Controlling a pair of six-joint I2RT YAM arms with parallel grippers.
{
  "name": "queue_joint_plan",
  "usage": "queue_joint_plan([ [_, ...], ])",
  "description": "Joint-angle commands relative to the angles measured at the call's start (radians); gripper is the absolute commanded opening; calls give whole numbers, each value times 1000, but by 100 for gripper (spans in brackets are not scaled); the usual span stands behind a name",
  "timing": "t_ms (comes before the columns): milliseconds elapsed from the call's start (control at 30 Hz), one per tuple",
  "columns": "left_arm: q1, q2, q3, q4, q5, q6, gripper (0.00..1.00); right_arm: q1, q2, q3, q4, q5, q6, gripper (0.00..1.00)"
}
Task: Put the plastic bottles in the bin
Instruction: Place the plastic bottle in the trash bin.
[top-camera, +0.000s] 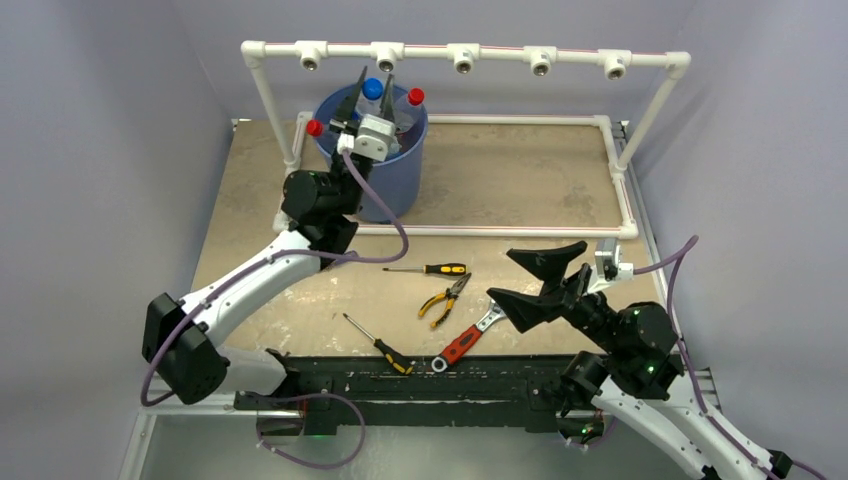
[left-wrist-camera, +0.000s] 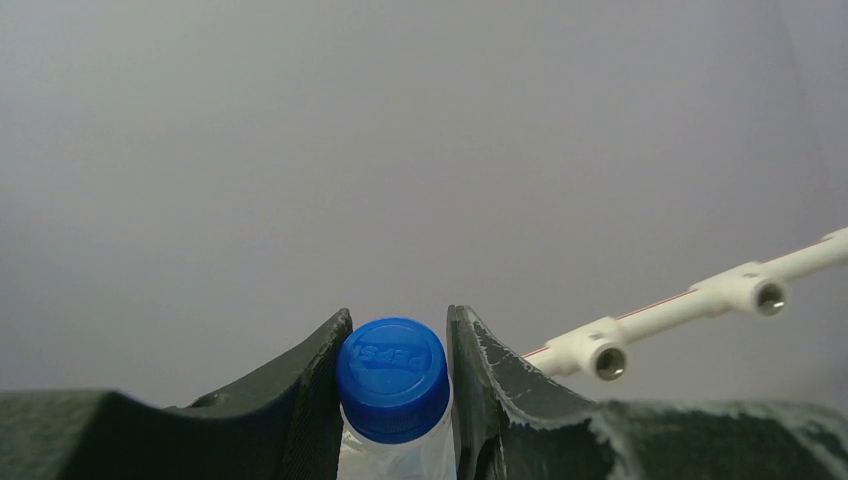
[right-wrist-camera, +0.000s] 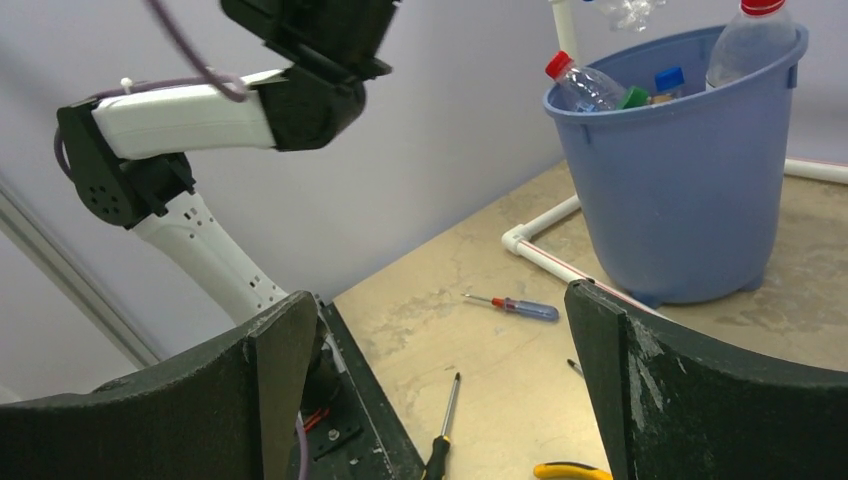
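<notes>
My left gripper (top-camera: 372, 97) is raised over the blue bin (top-camera: 400, 175) and shut on a clear plastic bottle with a blue cap (top-camera: 372, 88). In the left wrist view the bottle (left-wrist-camera: 392, 378) stands upright between the fingers of this gripper (left-wrist-camera: 399, 318). Other bottles stick out of the bin, with red caps at its left rim (top-camera: 315, 127) and its back right (top-camera: 416, 96). The right wrist view shows the bin (right-wrist-camera: 680, 190) with a red-capped bottle (right-wrist-camera: 578, 82) leaning inside. My right gripper (top-camera: 500, 273) is open and empty above the table's front right, and its fingers frame the right wrist view (right-wrist-camera: 437, 292).
A white pipe frame (top-camera: 460, 55) stands behind and around the bin. Tools lie on the table in front: a screwdriver (top-camera: 430, 269), yellow-handled pliers (top-camera: 445, 297), a second screwdriver (top-camera: 378, 343), a red-handled wrench (top-camera: 465, 340) and a blue-handled screwdriver (right-wrist-camera: 515, 306).
</notes>
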Motion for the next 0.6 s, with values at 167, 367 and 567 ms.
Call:
queue_joint_plan([
  [167, 242, 121, -36, 287, 219, -124, 0, 2, 12, 15, 10, 4, -26, 99],
  [367, 276, 204, -98, 370, 283, -207, 0, 2, 32, 17, 24, -3, -31, 99],
  [567, 290, 292, -101, 417, 316, -211, 0, 3, 53, 4, 58, -46, -7, 99],
])
